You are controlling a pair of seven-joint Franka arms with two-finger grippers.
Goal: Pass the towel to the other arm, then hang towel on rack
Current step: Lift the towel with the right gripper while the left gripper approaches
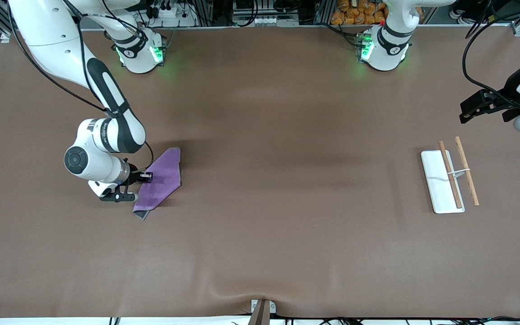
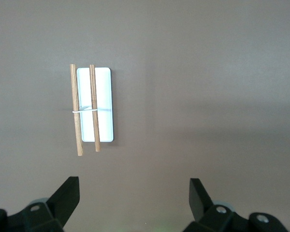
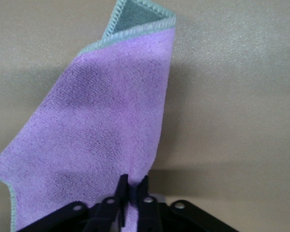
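The towel (image 3: 96, 135) is fuzzy purple microfibre cloth with a stitched grey-green hem, pretty matt. The rack (image 2: 93, 106) has 2 light wood rods with visible grain on a smooth white plastic-looking base. The table (image 1: 287, 225) cover is matt brown, slightly rippled.
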